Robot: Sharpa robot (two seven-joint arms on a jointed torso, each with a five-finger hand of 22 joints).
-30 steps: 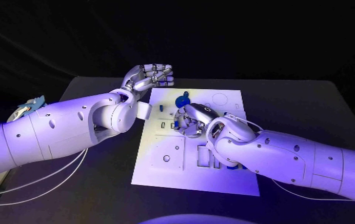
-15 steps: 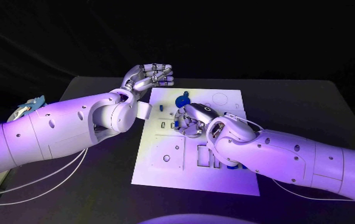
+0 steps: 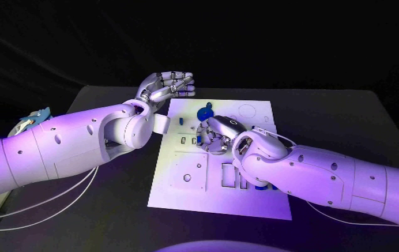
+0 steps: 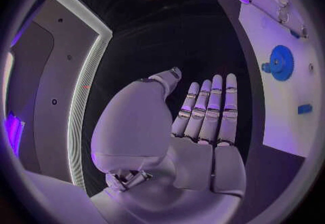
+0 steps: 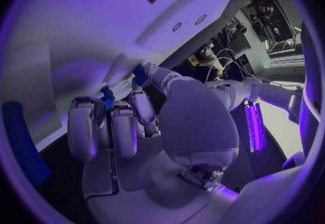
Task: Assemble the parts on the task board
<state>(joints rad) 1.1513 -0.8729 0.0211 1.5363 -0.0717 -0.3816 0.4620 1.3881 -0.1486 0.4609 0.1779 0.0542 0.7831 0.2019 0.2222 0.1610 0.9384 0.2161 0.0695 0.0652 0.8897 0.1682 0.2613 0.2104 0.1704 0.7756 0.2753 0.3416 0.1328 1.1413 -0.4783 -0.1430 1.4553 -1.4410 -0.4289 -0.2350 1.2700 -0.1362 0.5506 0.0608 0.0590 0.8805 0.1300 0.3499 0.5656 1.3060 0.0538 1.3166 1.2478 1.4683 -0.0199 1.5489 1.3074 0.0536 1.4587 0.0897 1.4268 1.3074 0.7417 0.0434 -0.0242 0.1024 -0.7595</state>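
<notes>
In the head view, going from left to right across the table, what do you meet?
Left arm → left hand → blue gear → right hand → right arm.

Robotics lab, black table against dark backdrop, white task board, equipment racks behind
</notes>
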